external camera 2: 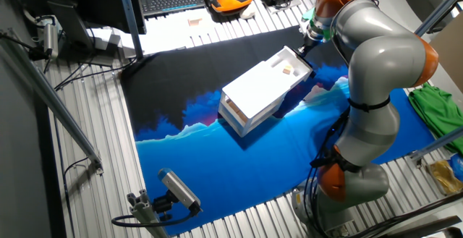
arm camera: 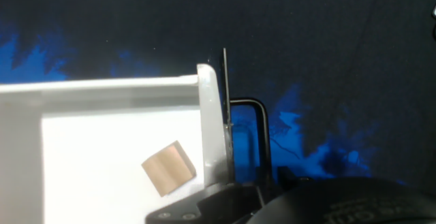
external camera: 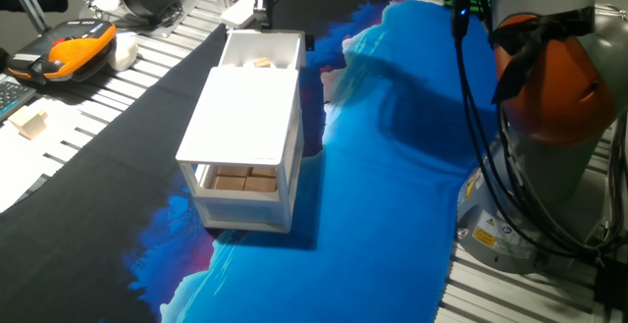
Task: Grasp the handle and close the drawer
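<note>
— White plastic, pulled well out: that is the drawer [external camera: 261, 50], the upper tier of the small cabinet [external camera: 245, 117] standing on the blue-and-black cloth [external camera: 383, 166] that covers the bench [external camera: 167, 43]. One tan block [arm camera: 169, 167] lies loose inside it. So which step are you on?

— I judge it the grasp, at the handle [arm camera: 251, 139], a dark wire loop on the drawer's front wall. My end effector [external camera: 262, 7] sits right at that front, at the far end of the cabinet from its open back. In the hand view the loop stands just beside the wall, directly ahead of my hand.

— Are your fingers spread or pinched on it?

— Closed, but whether on the loop I cannot tell. The fingertips do not show in the hand view, and both fixed views are too small there.

— And next?

— If the grip is good, a straight push along the drawer's run, back into the cabinet, kept level so the box does not jam. If not, I must pinch the loop first.
</note>
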{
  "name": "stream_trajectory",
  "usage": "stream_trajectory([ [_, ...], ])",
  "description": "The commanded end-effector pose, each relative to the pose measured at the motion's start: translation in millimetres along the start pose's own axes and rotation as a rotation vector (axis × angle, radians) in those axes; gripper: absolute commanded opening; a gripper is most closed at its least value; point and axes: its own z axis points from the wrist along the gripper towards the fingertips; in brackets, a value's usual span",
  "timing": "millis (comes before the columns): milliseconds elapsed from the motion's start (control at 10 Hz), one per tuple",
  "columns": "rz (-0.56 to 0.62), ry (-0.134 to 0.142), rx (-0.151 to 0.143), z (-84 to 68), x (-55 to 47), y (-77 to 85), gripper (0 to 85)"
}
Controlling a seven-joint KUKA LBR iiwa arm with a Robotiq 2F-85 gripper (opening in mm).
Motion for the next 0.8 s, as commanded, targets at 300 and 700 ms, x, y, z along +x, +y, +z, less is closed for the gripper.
stream_trajectory([
  [300,0.018,-0.011,-0.001,-0.7,-0.5,0.4,17.0],
  [700,0.032,-0.016,-0.011,2.3,0.1,6.0,17.0],
])
